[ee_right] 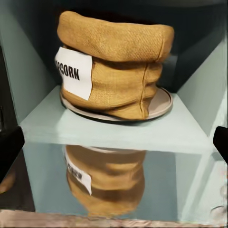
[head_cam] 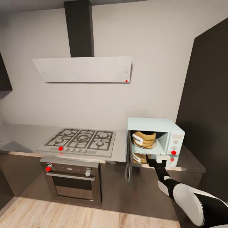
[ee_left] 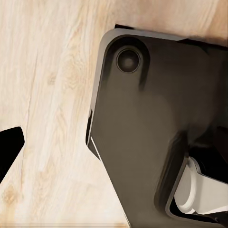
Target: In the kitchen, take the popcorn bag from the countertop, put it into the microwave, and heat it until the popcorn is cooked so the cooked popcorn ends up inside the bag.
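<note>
The pale blue microwave (head_cam: 155, 125) stands on the grey countertop (head_cam: 25, 136) with its door (head_cam: 128, 164) swung open and seen edge-on. Inside it, the orange-tan popcorn bag (head_cam: 144, 139) sits upright on the round turntable plate (ee_right: 159, 107), and the bag (ee_right: 114, 71) shows part of its white label. My right gripper (head_cam: 155, 163) hovers just in front of the cavity, open and holding nothing, a little short of the bag. Down by my dark base, a black finger (ee_left: 9, 149) of my left gripper shows at the far edge, so the jaws stand open. No kernels are visible.
A gas hob (head_cam: 80, 139) and a built-in oven (head_cam: 72, 180) lie to the left of the microwave, under a white hood (head_cam: 84, 69). A tall dark cabinet (head_cam: 205, 110) stands close on the right. The glossy worktop mirrors the bag. Below is wooden floor (head_cam: 63, 215).
</note>
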Robot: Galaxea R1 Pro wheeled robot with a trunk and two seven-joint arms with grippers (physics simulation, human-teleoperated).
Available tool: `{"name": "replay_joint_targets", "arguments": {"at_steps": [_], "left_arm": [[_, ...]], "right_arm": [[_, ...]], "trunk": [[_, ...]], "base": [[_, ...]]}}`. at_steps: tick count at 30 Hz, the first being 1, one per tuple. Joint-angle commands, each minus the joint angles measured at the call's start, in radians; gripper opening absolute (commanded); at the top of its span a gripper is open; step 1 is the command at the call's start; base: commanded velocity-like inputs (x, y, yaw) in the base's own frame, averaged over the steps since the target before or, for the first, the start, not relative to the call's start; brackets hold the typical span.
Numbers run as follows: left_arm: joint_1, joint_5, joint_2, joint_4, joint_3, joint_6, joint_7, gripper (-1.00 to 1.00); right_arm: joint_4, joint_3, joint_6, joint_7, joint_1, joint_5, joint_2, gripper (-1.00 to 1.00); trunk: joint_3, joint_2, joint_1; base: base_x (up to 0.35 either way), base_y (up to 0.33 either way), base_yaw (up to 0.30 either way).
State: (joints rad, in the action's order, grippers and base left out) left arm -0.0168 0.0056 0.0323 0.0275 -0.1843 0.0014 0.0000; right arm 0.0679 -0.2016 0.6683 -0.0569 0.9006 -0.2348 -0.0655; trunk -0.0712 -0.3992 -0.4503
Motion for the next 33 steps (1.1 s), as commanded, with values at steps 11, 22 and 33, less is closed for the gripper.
{"name": "replay_joint_targets", "arguments": {"at_steps": [11, 22, 33], "left_arm": [[0.0, 0.001, 0.0, 0.0, -0.004, 0.0, 0.0, 1.0], [0.0, 0.001, 0.002, 0.002, -0.008, -0.002, 0.0, 1.0], [0.0, 0.001, 0.012, 0.324, -0.01, 0.014, 0.002, 1.0]], "right_arm": [[0.004, -0.004, 0.004, -0.006, 0.001, -0.011, 0.0, 1.0], [0.009, -0.004, 0.0, -0.005, -0.265, -0.01, -0.037, 1.0], [0.012, -0.002, -0.213, 0.0, -0.614, -0.012, 0.02, 1.0]], "trunk": [[0.0, -0.001, 0.0], [0.0, -0.001, 0.0], [0.0, -0.001, 0.0]], "base": [[-0.339, 0.0, 0.0], [-0.125, 0.0, 0.0], [0.0, 0.0, 0.0]]}}
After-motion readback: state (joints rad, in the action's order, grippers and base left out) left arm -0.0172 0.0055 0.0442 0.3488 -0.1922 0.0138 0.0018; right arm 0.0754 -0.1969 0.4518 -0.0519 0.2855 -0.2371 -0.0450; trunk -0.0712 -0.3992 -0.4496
